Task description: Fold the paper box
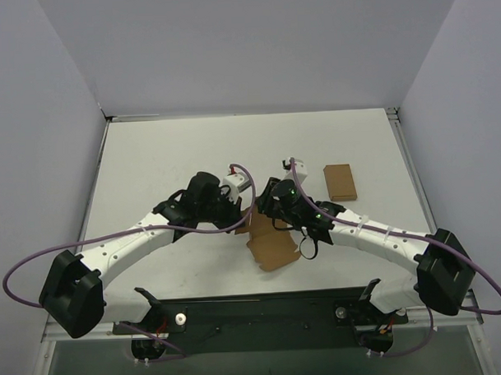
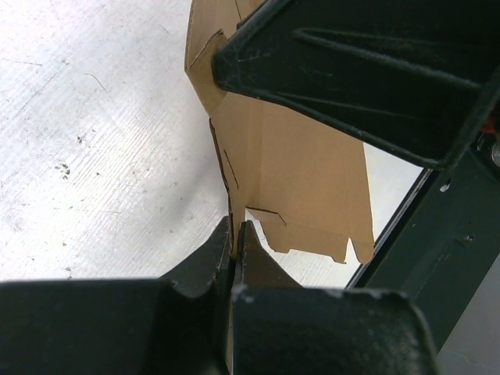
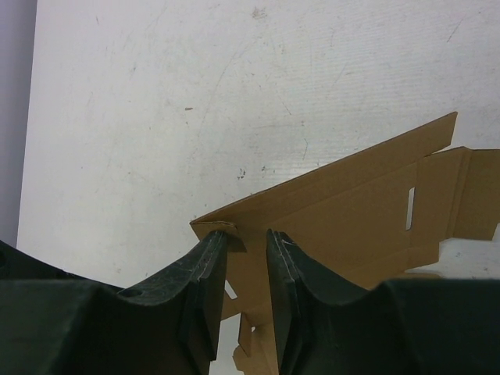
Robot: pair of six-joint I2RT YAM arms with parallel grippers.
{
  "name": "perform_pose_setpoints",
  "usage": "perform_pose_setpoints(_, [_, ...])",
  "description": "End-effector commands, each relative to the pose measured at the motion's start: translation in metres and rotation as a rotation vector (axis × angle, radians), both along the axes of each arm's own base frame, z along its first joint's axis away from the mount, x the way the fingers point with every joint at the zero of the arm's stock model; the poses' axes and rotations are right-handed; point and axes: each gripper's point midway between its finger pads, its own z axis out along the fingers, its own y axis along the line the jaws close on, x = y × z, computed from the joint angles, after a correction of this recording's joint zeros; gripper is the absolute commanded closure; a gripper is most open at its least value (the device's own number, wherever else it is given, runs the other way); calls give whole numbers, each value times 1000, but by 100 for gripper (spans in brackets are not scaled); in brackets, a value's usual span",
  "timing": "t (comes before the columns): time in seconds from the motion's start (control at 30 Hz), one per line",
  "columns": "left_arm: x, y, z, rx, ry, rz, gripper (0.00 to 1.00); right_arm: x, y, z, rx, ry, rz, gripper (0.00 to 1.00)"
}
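Note:
The paper box (image 1: 273,244) is a brown kraft sheet with notched flaps, held off the table between both arms near its front middle. My left gripper (image 1: 248,214) is shut on a thin edge of the box (image 2: 297,172), and in the left wrist view its jaws (image 2: 236,234) pinch that edge. My right gripper (image 1: 273,208) is open. In the right wrist view it (image 3: 246,234) straddles an upper corner of the box (image 3: 351,203), with its left finger (image 3: 211,258) touching a small bent corner flap.
A narrower plain brown cardboard rectangle (image 1: 339,182) lies flat on the white table (image 1: 167,149) to the right of the grippers. The dark front rail (image 1: 255,311) runs along the near edge. Grey walls close in the left, back and right.

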Motion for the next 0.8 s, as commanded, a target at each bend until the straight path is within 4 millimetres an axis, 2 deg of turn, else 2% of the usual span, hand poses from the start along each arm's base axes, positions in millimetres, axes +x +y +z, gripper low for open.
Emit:
perform_pose_setpoints(0.0, [-11, -17, 30, -88, -77, -102, 100, 7, -8, -16, -30, 18, -36, 72])
perform_pose_setpoints(0.3, [-12, -17, 37, -98, -99, -102, 100, 4, -4, -28, -34, 63, -30, 72])
perform_pose_setpoints(0.47, [-11, -15, 37, -94, -109, -92, 100, 2, -8, -33, -42, 85, -41, 71])
perform_pose_setpoints(0.63, [-1, -5, 25, -45, -76, -48, 100, 3, -12, -18, -42, 47, 23, 66])
perform_pose_setpoints(0.67, [1, -4, 24, -41, -73, -46, 100, 9, -14, -11, -28, 28, 39, 62])
perform_pose_setpoints(0.73, [1, -3, 23, -38, -69, -56, 100, 4, -12, 1, -33, -14, 145, 58])
perform_pose_setpoints(0.77, [1, -3, 25, -54, -63, -68, 100, 6, -17, 6, -42, -39, 163, 53])
